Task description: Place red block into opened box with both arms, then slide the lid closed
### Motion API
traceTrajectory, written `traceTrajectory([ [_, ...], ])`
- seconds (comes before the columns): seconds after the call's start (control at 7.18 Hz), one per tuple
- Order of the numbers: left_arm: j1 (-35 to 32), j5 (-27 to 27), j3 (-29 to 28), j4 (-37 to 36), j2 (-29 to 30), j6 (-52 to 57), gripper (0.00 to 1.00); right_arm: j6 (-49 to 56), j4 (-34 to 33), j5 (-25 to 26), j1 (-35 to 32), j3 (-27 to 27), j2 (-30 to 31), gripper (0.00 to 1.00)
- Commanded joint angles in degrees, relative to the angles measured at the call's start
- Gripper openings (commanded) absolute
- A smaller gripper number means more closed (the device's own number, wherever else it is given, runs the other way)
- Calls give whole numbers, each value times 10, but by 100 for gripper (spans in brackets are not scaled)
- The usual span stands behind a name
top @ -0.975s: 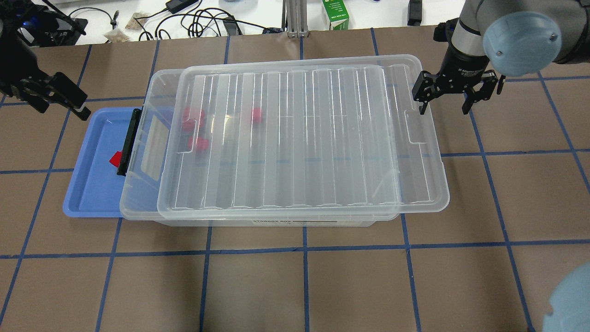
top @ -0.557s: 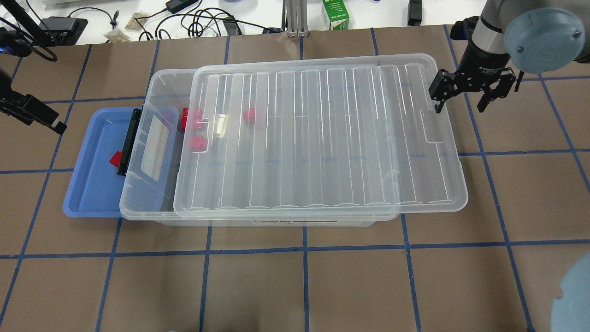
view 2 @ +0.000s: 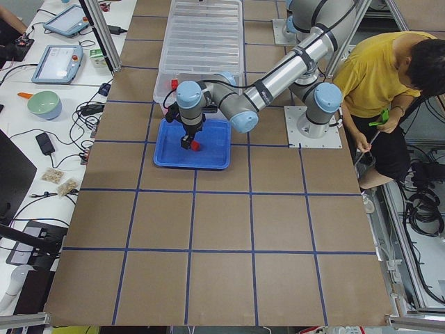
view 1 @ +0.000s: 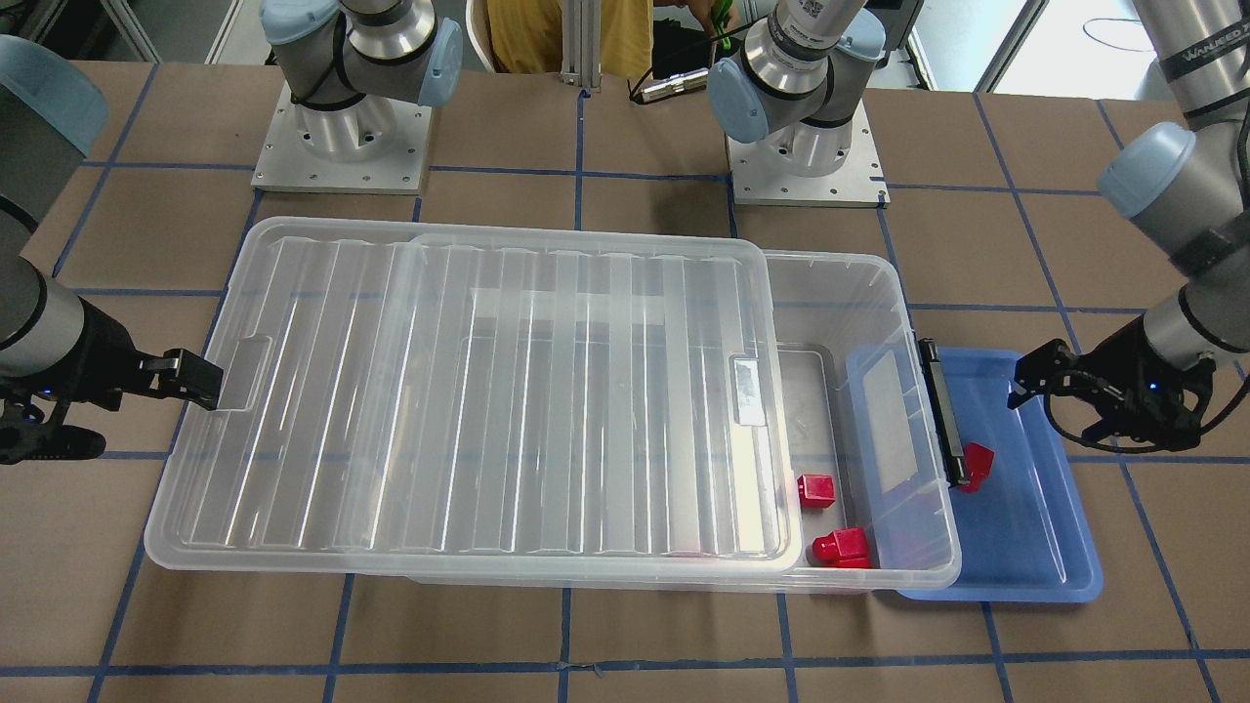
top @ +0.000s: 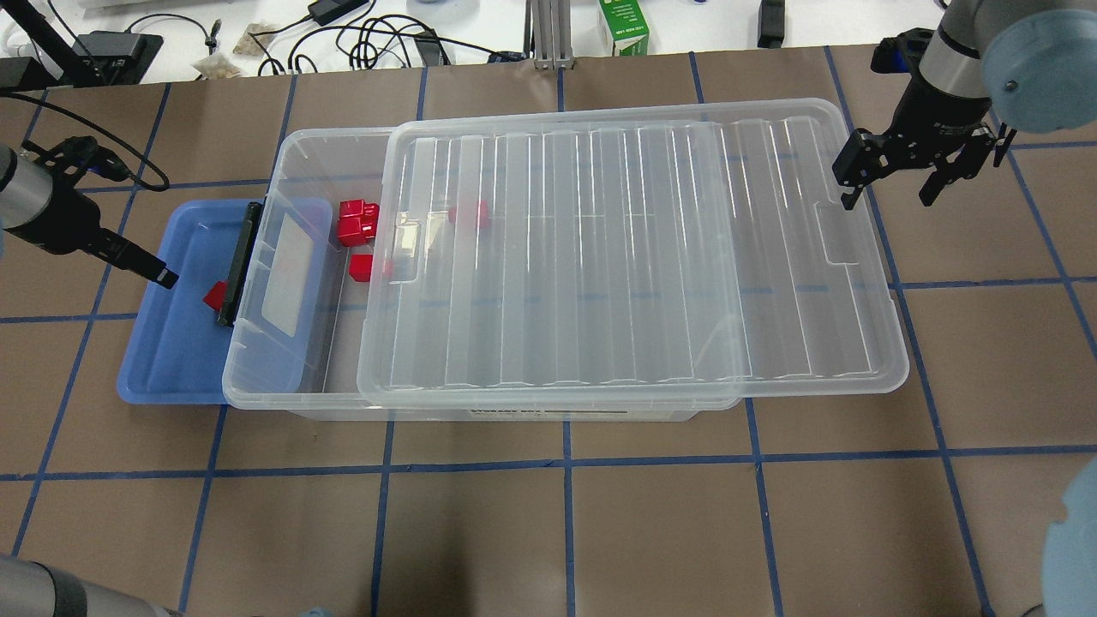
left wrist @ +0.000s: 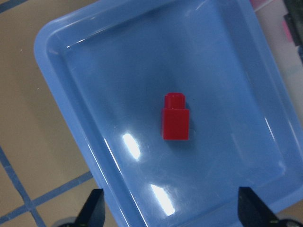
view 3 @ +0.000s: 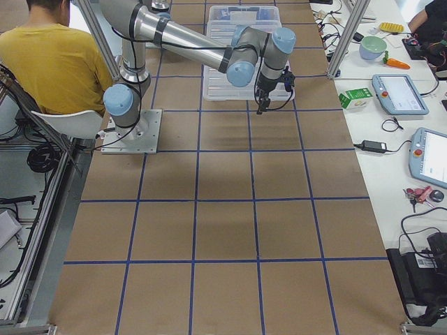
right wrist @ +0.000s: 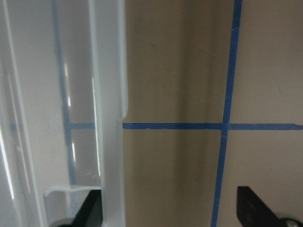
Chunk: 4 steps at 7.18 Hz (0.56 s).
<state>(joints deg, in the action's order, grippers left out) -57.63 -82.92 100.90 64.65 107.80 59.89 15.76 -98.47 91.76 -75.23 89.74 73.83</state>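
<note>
The left claw (left wrist: pixel 173 213) hangs spread wide and empty over the shallow blue plastic tray (top: pixel 171 368). It is centred above the small bright red plastic block (left wrist: pixel 175 120), which lies alone on the tray floor. I judge this a stance for a straight-down pick. Next is the large clear plastic storage box (top: pixel 319 135), its left end uncovered (other red blocks (top: pixel 357 221) already sit there), so a drop has room. The ribbed clear plastic lid (top: pixel 634 257) rests shifted rightward, overhanging the brown surface (top: pixel 566 531). The right claw (top: pixel 890 188), also wide and empty, stands over the lid's far short edge, dragging it further open.
</note>
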Motion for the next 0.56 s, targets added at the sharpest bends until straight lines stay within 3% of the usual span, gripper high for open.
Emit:
traceTrajectory([
  [0.0, -16, 4, 5, -43, 35, -6, 100, 35, -3, 0, 23, 0, 0, 100],
  [0.42, -16, 4, 7, -56, 62, -9, 100, 36, -7, 7, 28, 0, 1, 100],
])
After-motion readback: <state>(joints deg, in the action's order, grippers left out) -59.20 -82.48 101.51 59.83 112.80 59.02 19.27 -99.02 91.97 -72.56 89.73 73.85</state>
